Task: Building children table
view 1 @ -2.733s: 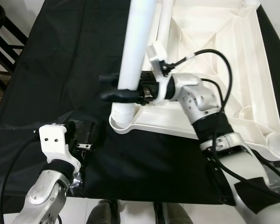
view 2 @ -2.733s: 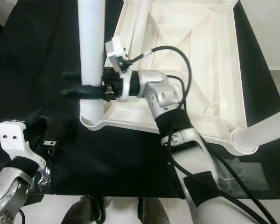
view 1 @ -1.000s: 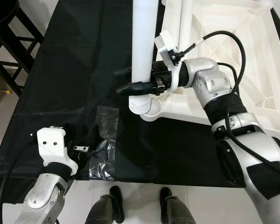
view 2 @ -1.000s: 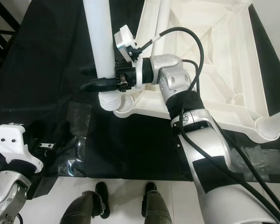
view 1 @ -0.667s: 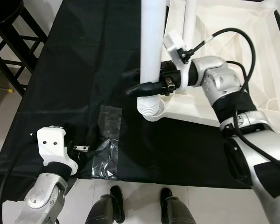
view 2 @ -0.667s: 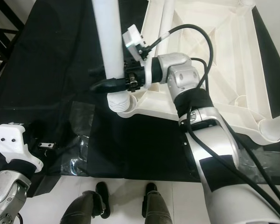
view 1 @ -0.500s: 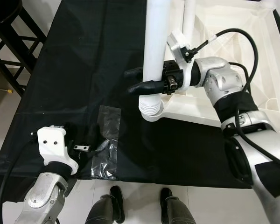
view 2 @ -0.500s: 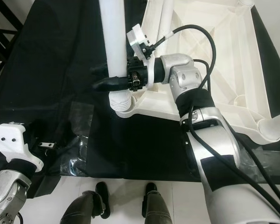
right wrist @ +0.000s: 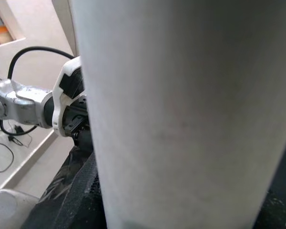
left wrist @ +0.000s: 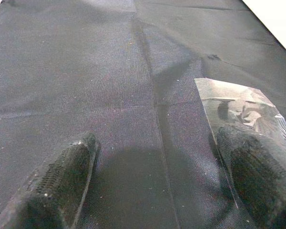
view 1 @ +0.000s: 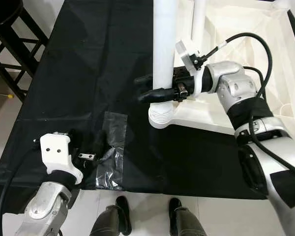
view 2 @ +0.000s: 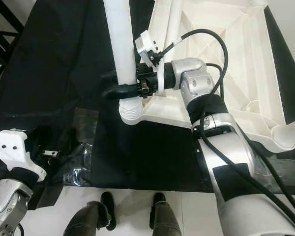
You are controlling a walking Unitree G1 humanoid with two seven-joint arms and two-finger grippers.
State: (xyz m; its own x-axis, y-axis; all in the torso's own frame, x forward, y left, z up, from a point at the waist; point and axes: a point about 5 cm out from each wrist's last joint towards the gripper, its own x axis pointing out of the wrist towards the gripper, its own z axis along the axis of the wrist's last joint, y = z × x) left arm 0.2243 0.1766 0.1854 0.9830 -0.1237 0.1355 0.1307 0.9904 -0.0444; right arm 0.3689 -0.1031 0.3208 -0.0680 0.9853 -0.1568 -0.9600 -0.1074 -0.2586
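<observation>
Upturned white table top (view 1: pixel 236 54) is seen lying on the black cloth (view 1: pixel 78 64). 1 white leg (view 1: pixel 163 44) stands upright, long axis near vertical, threaded end at the near corner socket (view 1: pixel 160 117). Leg is clamped just above the thread by the right gripper (view 1: pixel 152 88), reaching in from the robot's right. Left gripper (left wrist: pixel 157 191) hovers spread wide over cloth beside a clear plastic bag (view 1: pixel 110 157), well apart from the leg. No brand or writing can be read.

Right gripper (view 1: pixel 150 87) clamps the white leg (view 1: pixel 164 54) at the upturned tabletop's (view 1: pixel 246 44) corner socket; left gripper (view 1: pixel 88 147) hovers beside clear plastic bag (view 1: pixel 110 155).
</observation>
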